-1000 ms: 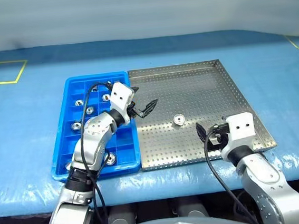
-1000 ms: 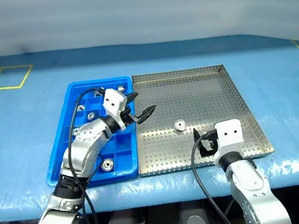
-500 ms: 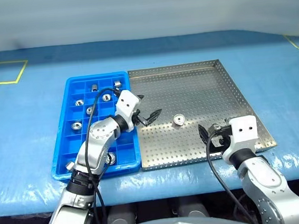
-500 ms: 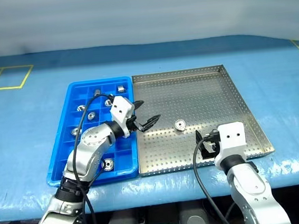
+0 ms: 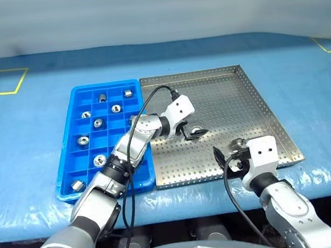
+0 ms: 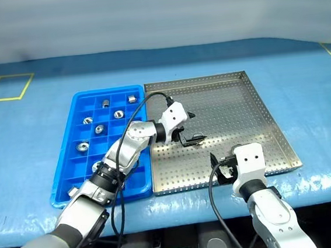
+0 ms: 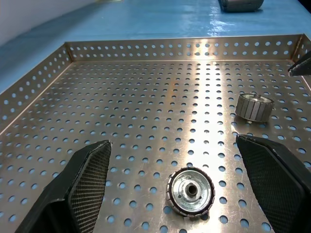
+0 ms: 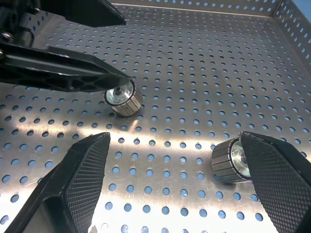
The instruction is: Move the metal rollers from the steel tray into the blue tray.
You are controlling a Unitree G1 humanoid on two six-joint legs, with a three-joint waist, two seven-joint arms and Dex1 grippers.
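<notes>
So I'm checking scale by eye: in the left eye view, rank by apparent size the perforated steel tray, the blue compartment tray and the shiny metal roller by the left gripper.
1. Perforated steel tray, largest.
2. Blue plastic compartment tray, narrower.
3. Shiny metal roller, by far the smallest.

My arms are silver-grey metal with black joint bands, each ending in a white boxy wrist block. Black cables loop along them. My gripper fingers [image 7: 82,189] are black and cross-hatched.
</notes>
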